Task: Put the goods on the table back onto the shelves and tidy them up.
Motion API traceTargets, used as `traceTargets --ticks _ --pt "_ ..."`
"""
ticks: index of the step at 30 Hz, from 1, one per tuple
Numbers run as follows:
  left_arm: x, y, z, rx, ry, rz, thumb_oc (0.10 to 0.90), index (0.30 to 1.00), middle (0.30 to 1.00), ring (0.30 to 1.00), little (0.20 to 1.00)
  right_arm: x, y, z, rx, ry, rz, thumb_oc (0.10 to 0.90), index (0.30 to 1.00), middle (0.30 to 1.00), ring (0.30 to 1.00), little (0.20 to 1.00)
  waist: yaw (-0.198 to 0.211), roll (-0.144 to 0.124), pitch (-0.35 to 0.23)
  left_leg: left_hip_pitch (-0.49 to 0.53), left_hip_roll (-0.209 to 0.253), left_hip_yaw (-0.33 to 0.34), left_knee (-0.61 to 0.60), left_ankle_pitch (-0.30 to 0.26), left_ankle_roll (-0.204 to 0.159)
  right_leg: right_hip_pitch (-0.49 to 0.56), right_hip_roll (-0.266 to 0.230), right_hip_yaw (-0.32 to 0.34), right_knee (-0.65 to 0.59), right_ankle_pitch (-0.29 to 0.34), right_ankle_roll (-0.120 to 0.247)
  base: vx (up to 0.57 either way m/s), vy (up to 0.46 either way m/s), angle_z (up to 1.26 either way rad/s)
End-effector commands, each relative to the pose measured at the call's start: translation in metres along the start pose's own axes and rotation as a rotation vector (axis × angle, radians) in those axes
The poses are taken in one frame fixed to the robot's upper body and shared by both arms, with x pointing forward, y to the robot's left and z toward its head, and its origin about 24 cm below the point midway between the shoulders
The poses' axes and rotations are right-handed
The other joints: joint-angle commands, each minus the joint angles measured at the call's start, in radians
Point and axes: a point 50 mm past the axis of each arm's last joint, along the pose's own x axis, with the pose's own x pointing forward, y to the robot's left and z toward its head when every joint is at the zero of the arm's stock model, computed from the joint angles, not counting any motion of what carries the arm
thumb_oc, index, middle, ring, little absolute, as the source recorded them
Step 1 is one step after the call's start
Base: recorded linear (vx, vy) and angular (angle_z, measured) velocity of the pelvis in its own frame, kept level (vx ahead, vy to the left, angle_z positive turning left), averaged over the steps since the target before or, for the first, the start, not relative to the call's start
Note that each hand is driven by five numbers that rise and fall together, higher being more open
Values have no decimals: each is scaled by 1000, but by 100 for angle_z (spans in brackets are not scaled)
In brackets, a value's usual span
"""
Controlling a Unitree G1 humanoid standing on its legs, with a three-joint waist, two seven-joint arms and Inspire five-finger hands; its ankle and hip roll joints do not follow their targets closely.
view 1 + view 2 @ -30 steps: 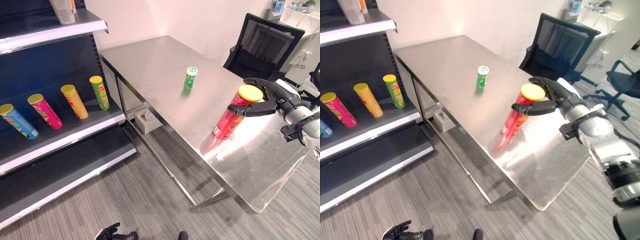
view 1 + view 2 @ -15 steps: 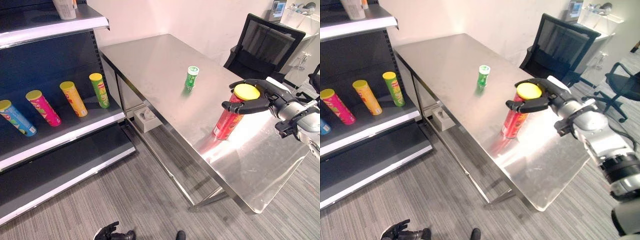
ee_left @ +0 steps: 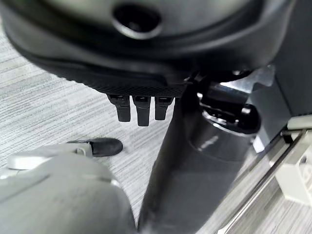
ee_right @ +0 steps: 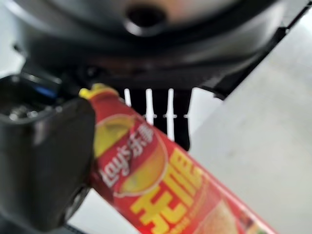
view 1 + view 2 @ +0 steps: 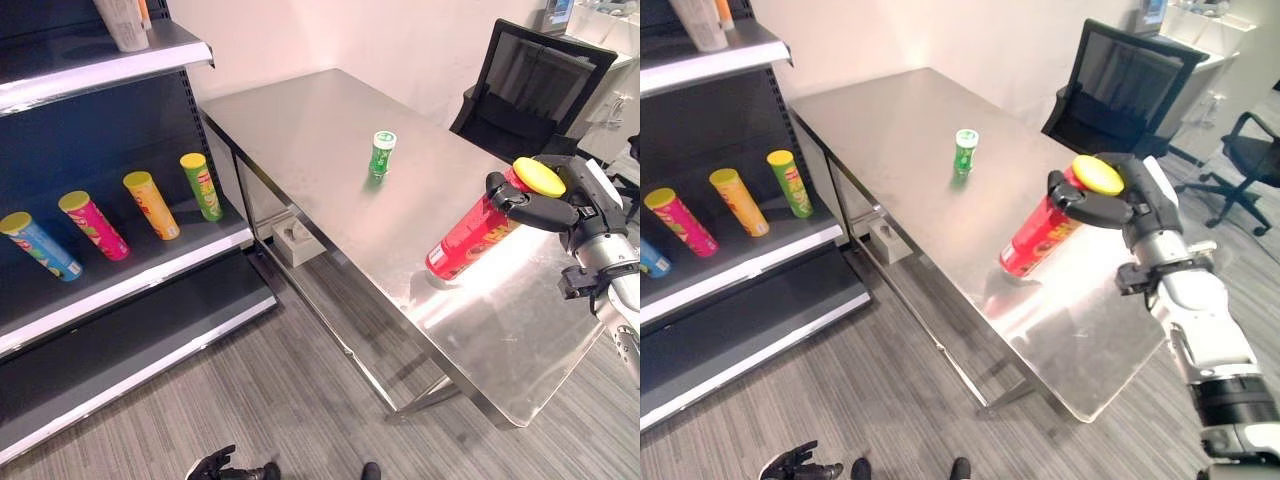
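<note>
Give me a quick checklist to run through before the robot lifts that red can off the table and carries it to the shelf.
1. Grip: right hand curled round the red can near its yellow lid: ok.
2. Can upright: tilted, base on the table: not ok.
3. Grip firm enough to lift: cannot tell.
4. Shelf space: room beside the four cans on the middle shelf: ok.
5. Small green can stands apart from the red can: ok.
6. Left hand hanging beside the leg, holding nothing: ok.
</note>
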Motion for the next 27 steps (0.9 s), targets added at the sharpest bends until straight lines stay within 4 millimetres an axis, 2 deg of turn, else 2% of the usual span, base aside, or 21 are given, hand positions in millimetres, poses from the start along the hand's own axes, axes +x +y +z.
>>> traceTargets --ticks 1,2,6,8,10,12,13,16,18,19,20,21,22,23,24,25,26,27 --pt "1 22 18 43 -68 53 800 900 900 900 900 12 -15 97 22 -501 -125 400 300 300 300 300 56 -66 -58 5 48 2 13 -85 -57 44 -65 -14 13 -98 71 -38 -151 18" --pt "1 22 19 36 -72 57 800 900 900 900 900 11 -10 107 -9 -552 -125 400 300 300 300 300 67 -64 -55 -3 55 -11 13 -75 -63 44 -57 -18 13 -104 65 -45 -132 19" --pt "-1 22 16 1 -79 62 800 900 900 900 900 8 9 126 -43 -661 -86 400 300 300 300 300 91 -51 -43 -27 83 -56 18 -51 -80 49 -26 -41 13 -129 45 -41 -145 30" --pt "-1 21 19 -23 -95 63 800 900 900 900 900 5 17 136 -60 -711 -52 400 300 300 300 300 107 -50 -13 -65 83 -86 51 -39 -86 51 -19 -50 13 -136 34 -118 -99 38" --pt "0 19 25 -41 -115 60 800 900 900 900 900 2 19 143 -84 -746 -45 400 300 300 300 300 119 -49 26 -147 78 -106 125 -27 -96 53 -27 -90 13 -140 28 -181 -41 31" --pt "1 14 31 -45 -133 49 800 900 900 900 900 1 18 144 -102 -752 -48 400 300 300 300 300 120 -50 45 -199 100 -76 152 -2 -106 54 -40 -131 13 -139 31 -131 65 94" --pt "1 12 33 -34 -143 41 800 900 900 900 900 1 17 143 -115 -745 -57 400 300 300 300 300 116 -48 48 -210 126 -60 151 14 -108 54 -49 -148 13 -135 37 -40 155 122" --pt "2 13 34 -3 -141 45 800 900 900 900 900 -2 16 139 -185 -721 -73 400 300 300 300 300 104 -39 47 -201 211 -8 102 64 -122 67 -78 -191 13 -125 62 21 235 87" --pt "2 14 35 6 -146 52 800 900 900 900 900 -6 15 134 -216 -699 -78 400 300 300 300 300 93 -23 31 -191 235 33 60 72 -123 74 -106 -214 15 -117 83 79 338 53" --pt "1 15 32 18 -136 53 800 900 900 900 900 -9 15 130 -220 -684 -83 400 300 300 300 300 90 -13 18 -178 230 46 38 68 -125 77 -123 -221 17 -106 93 142 549 53" --pt "1 15 30 60 -128 47 800 900 900 900 900 -13 15 127 -225 -677 -95 400 300 300 300 300 87 -3 -1 -184 195 53 55 46 -123 81 -179 -238 22 -81 109 167 604 44" --pt "1 17 30 95 -124 46 800 900 900 900 900 -14 15 124 -245 -668 -102 400 300 300 300 300 87 -8 -7 -191 160 54 79 16 -109 82 -224 -249 34 -56 122 199 739 53" --pt "1 24 31 130 -124 66 800 900 900 900 900 -13 21 122 -231 -666 -98 400 300 300 300 300 92 -12 -7 -192 101 62 104 -31 -70 60 -304 -247 87 6 135 126 446 55" --pt "1 25 31 130 -124 68 800 900 900 900 900 -13 21 122 -230 -666 -98 400 300 300 300 300 93 -17 -8 -193 95 66 106 -33 -67 55 -312 -243 91 6 139 93 435 48" --pt "0 30 32 136 -126 82 800 900 900 900 900 -13 27 123 -220 -680 -81 400 300 300 300 300 98 -17 -7 -188 66 75 107 -48 -47 38 -349 -243 129 29 138 71 400 30" --pt "-1 39 39 133 -141 113 800 900 900 900 900 -12 33 121 -210 -673 -63 400 300 300 300 300 101 -10 0 -177 31 82 100 -61 -21 6 -370 -230 201 34 118 154 642 9" --pt "-1 45 51 112 -180 129 800 900 900 900 900 -15 38 119 -227 -668 -29 400 300 300 300 300 73 6 25 -148 -8 56 66 -50 10 -84 -249 -71 303 -57 65 126 481 16" --pt "-1 45 51 112 -180 129 800 900 900 900 900 -15 38 119 -227 -668 -29 400 300 300 300 300 74 7 23 -149 -8 57 66 -49 10 -86 -248 -70 303 -56 65 180 329 11"
